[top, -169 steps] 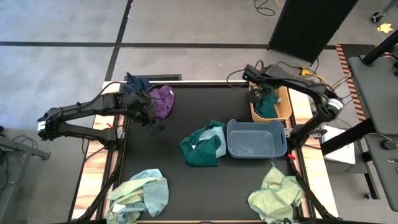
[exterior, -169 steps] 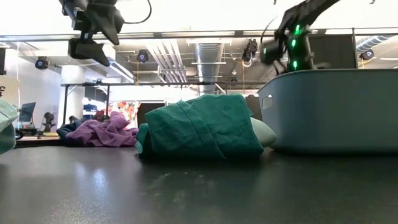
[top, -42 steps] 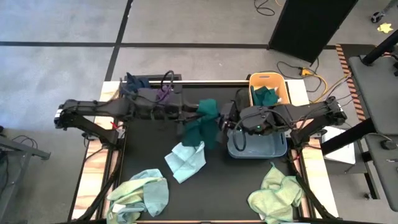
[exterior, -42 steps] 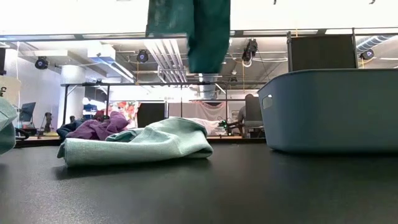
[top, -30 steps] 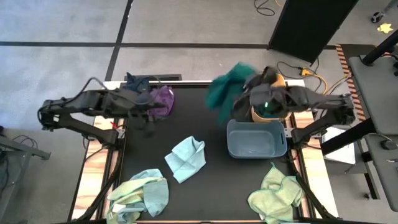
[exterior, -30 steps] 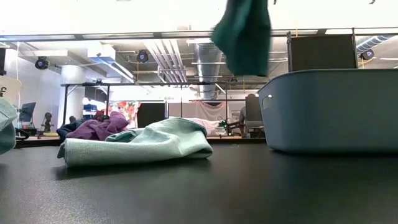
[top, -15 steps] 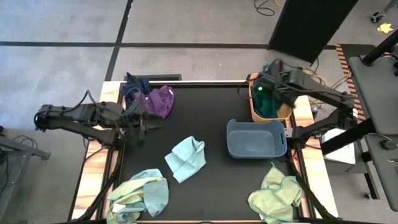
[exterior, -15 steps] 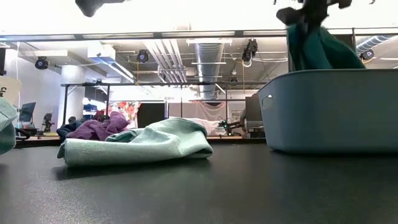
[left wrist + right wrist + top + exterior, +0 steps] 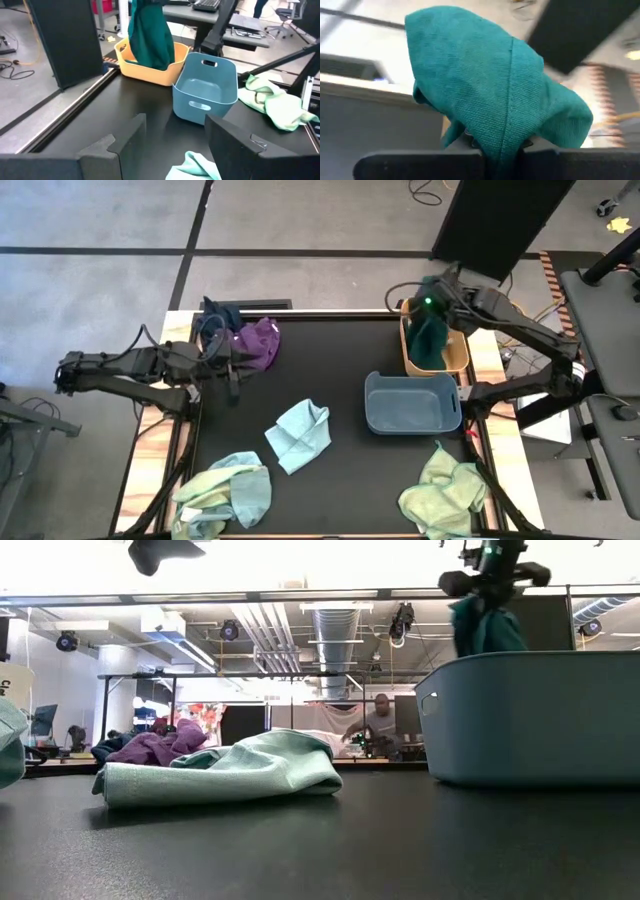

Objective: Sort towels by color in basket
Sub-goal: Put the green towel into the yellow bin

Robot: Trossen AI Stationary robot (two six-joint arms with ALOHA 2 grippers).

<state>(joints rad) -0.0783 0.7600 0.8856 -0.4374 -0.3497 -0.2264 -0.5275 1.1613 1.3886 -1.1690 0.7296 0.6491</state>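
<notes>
My right gripper [image 9: 430,302] is shut on a dark green towel [image 9: 430,340] above the tan basket [image 9: 459,356] at the table's far right. The towel also shows in the left wrist view [image 9: 150,35] and the low view [image 9: 485,625]. My left gripper [image 9: 232,375] is open and empty at the table's left, near the purple towel [image 9: 260,342] and the navy towel [image 9: 220,315]. A light blue towel [image 9: 298,435] lies flat mid-table. Pale yellow-green towels lie at the near left [image 9: 225,490] and near right [image 9: 445,490]. My right gripper pinches a bunched upper fold of the dark green towel [image 9: 495,142] between its two fingers, several layers together. The fingers come from above, pointing down. The towel hangs slack below them, and its lower end [image 9: 155,62] reaches into the tan basket.
A blue-grey bin [image 9: 412,402] stands just on the near side of the tan basket, with nothing showing inside it. The black table top lies bare between the light blue towel and the far edge. A person shows in the room beyond the table [image 9: 378,725].
My right gripper has carried the dark green towel from above the table's far middle toward the far right, over the tan basket, where the towel now hangs straight down. My left arm has drawn back toward the table's left edge.
</notes>
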